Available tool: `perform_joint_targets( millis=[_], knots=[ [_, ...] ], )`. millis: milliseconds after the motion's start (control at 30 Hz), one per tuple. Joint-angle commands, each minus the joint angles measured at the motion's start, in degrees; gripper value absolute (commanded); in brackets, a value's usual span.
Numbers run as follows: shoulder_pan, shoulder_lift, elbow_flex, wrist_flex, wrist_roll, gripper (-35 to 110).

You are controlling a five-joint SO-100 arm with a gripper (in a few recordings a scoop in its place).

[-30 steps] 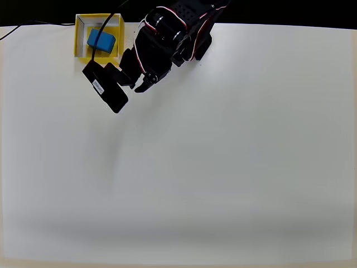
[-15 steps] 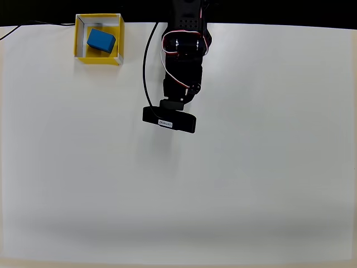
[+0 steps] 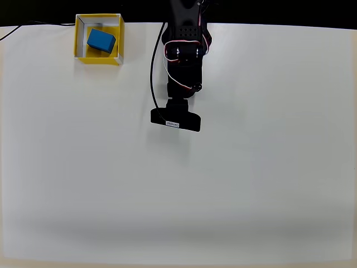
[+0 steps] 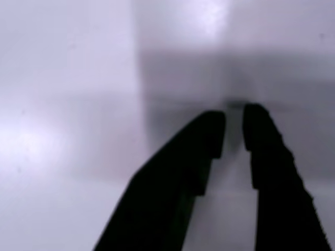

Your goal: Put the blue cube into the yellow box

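Note:
The blue cube (image 3: 101,39) lies inside the yellow box (image 3: 81,56) at the table's far left corner in the overhead view, a little askew to the box walls. The black arm (image 3: 183,61) reaches from the top centre toward the middle of the table, well to the right of the box. Its black wrist camera bar (image 3: 175,120) covers the gripper from above. In the wrist view my gripper (image 4: 234,117) points at bare white table. Its two dark fingers (image 4: 209,141) stand nearly together with only a thin slit, and nothing sits between them.
A black cable (image 3: 153,72) runs along the arm's left side. Another thin cable (image 3: 22,27) crosses the far left edge beside the box. A dark strip borders the white table (image 3: 223,184) at the top.
The arm has swung from beside the yellow box to the right, then settled pointing toward the table's middle. The cube has stayed in the box.

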Motion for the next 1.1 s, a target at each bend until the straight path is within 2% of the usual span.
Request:
perform_joint_targets(
  millis=[0, 1067],
  knots=[
    [-0.4, 1.3, 1.5, -0.4, -0.6, 0],
    [-0.2, 1.2, 1.5, -0.5, -1.2, 1]
  ],
)
